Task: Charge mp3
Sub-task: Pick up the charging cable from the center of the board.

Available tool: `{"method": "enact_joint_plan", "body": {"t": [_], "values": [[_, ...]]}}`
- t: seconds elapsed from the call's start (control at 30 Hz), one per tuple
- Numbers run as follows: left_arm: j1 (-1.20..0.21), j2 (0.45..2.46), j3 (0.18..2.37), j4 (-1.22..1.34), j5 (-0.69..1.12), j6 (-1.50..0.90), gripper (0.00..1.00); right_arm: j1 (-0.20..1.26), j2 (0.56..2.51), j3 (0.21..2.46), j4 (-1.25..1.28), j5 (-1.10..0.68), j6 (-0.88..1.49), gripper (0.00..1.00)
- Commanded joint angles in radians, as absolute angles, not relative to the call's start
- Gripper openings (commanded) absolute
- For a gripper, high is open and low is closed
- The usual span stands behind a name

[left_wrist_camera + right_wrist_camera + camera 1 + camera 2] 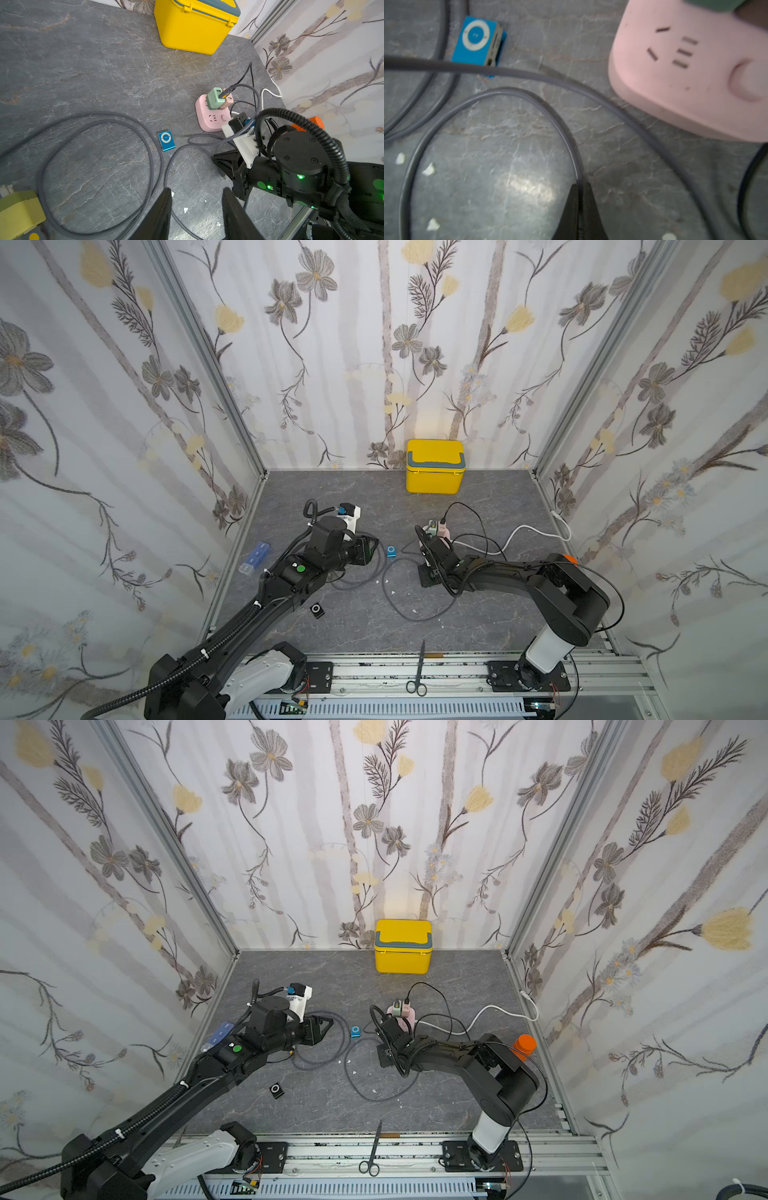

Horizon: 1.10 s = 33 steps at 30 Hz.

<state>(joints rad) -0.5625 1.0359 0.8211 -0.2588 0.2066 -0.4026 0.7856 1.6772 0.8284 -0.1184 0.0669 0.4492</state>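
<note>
Nearest, a pair of scissors (419, 672) lies on the metal rail (457, 668) between the two arm bases, handles toward the near edge. Just beyond, on the grey stone-patterned table (332, 489), a black mp3 player (317, 610) sits beside the left arm, left of centre.

A grey cable (506, 90) sprawls in wide loops across the middle of the table. The right gripper (580, 187) points down at it, right of centre. Its two black fingers are pressed together on the cable, which runs in between their tips. The left gripper (196, 194) hovers over the loops on the left with its fingers apart and nothing between them.

Between the two grippers the blue mp3 player (390, 551) lies flat and face up, with cable curving close by on both sides. In the right wrist view one strand crosses in front of its corner. Its white control ring carries small symbols, too small to read.

Just right of it and a little farther stands a pink power strip (212, 120) with a round button and bare socket slots on top, and no lettering that can be read. A green adapter (215, 98) and a beige adapter (228, 101) are plugged in side by side at its far end, with cables leading off them.

A blue compartment case (255, 558) lies by the left wall, its lid marks illegible. An orange cap (524, 1043) shows behind the right arm.

Farthest, a yellow box (434, 472) with a grey handle stands against the back wall.
</note>
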Motion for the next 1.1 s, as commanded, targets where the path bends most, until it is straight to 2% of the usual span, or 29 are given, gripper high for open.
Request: {"method": "enact_joint_plan", "body": {"t": [0.0, 0.1, 0.37, 0.47, 0.57, 0.73, 1.07], "values": [[-0.57, 1.014, 0.8, -0.264, 0.274, -0.372, 0.42, 0.788, 1.638, 0.848, -0.266, -0.067, 0.493, 0.0], [-0.618, 1.005, 0.789, -0.289, 0.292, -0.34, 0.42, 0.788, 1.572, 0.861, -0.254, -0.117, 0.534, 0.0], [-0.8, 0.929, 0.671, -0.294, 0.14, -0.344, 0.48, 0.781, 1.478, 0.862, -0.168, -0.164, 0.694, 0.0], [-0.903, 0.914, 0.63, -0.276, 0.012, -0.321, 0.5, 0.781, 1.477, 0.864, -0.112, -0.198, 0.779, 0.0], [-0.994, 0.904, 0.579, -0.211, -0.12, -0.331, 0.6, 0.787, 1.47, 0.86, -0.036, -0.23, 0.863, 0.0], [-1.123, 0.875, 0.501, -0.045, -0.234, -0.361, 0.65, 0.799, 1.46, 0.879, -0.02, -0.207, 0.931, 0.0], [-1.238, 1.085, 0.498, 0.179, -0.497, -0.243, 0.65, 0.849, 1.464, 0.901, -0.012, -0.227, 0.977, 0.0]]}}
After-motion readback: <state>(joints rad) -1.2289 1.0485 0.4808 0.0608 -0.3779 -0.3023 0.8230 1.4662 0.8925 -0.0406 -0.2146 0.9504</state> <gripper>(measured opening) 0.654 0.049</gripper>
